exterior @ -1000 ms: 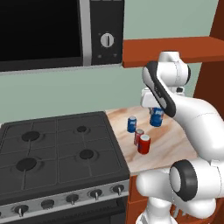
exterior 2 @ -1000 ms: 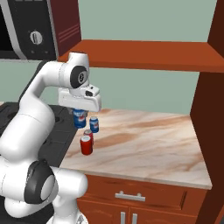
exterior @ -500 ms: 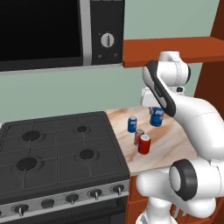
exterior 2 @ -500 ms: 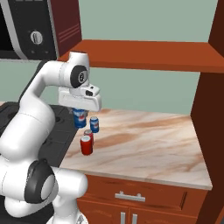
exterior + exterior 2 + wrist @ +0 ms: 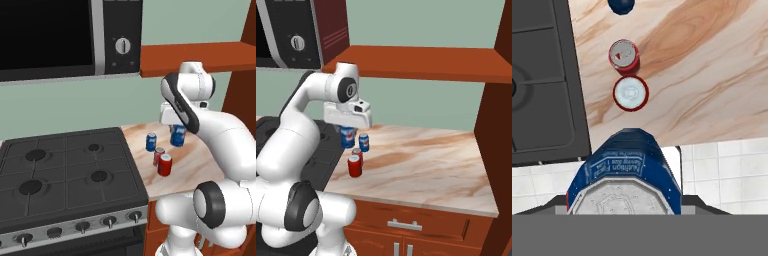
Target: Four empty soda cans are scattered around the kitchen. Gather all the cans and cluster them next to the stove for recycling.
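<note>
Beige marbled counter beside the stove: last blue can in the air, ready to set down.

Left base view: your hand (image 5: 176, 131) grips a blue can (image 5: 178, 136) above the counter (image 5: 200, 165); lower it straight. Right base view: two red cans (image 5: 355, 165) and a blue one (image 5: 363, 142) cluster near the stove (image 5: 326, 150) edge. Hand view: the can hangs upright; set it beside them without knocking any.
</note>
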Motion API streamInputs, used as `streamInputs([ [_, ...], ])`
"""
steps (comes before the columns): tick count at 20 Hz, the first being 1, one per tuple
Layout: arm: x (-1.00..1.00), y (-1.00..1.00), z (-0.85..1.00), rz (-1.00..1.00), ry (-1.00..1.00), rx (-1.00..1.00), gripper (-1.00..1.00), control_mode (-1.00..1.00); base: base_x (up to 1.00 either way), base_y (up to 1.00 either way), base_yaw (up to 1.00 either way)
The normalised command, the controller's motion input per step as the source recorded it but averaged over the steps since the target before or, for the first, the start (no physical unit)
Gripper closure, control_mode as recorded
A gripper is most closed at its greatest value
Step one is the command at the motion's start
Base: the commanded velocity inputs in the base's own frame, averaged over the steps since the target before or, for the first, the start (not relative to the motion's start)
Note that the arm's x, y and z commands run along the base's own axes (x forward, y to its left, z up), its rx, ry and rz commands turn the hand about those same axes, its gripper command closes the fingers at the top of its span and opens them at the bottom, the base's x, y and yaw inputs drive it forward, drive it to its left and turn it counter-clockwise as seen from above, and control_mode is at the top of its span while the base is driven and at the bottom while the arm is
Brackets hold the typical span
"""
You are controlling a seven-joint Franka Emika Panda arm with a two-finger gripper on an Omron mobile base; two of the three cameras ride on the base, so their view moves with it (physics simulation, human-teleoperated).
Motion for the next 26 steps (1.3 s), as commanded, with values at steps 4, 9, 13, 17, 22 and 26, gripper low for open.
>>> streamInputs([
  [4, 0.0, 0.0, -0.32, 0.0, 0.0, 0.0, 1.0, -1.0, 0.0, 0.0, 0.0],
  [9, 0.0, 0.0, -0.42, 0.0, 0.0, 0.0, 1.0, -1.0, 0.0, 0.0, 0.0],
  [13, 0.0, 0.0, -0.4, 0.0, 0.0, 0.0, 1.0, -1.0, 0.0, 0.0, 0.0],
  [17, 0.0, 0.01, -0.38, 0.0, 0.0, 0.0, 1.0, -1.0, 0.0, 0.0, 0.0],
  [22, 0.0, 0.0, -0.33, 0.0, 0.0, 0.0, 1.0, -1.0, 0.0, 0.0, 0.0],
  [26, 0.0, 0.0, -0.29, 0.0, 0.0, 0.0, 1.0, -1.0, 0.0, 0.0, 0.0],
])
